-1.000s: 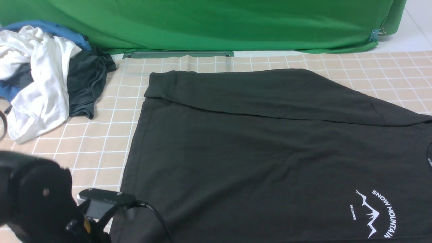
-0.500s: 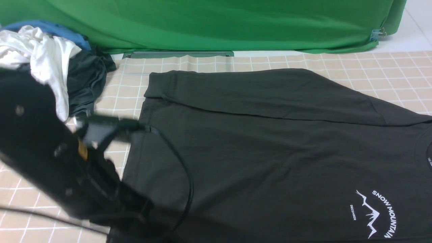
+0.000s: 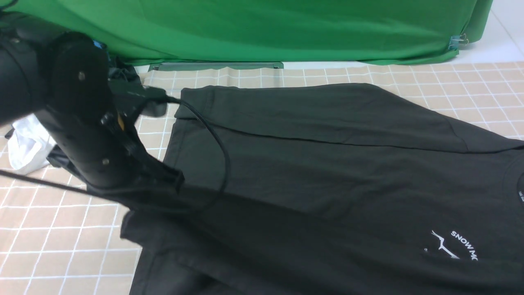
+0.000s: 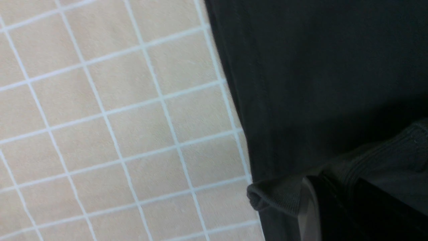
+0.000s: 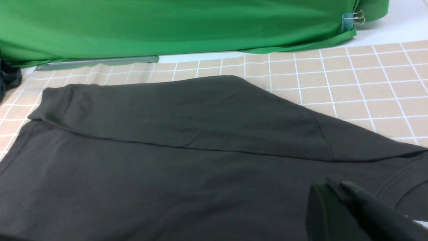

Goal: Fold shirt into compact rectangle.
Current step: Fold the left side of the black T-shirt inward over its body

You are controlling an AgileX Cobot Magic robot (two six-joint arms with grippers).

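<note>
The left gripper pinches the shirt's hem, held above its body. The right gripper's jaws are slightly open over the shirt, near its collar.

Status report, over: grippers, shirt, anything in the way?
Left gripper shut on shirt hem, lifted. Right gripper slightly open near collar; grip unclear. Far side folded in. Cable loops over shirt.

white letters "snow mo" read on the chest print of the shirt, toward the table's near right corner; a fold covers the rest. collar label lettering: too small.
</note>
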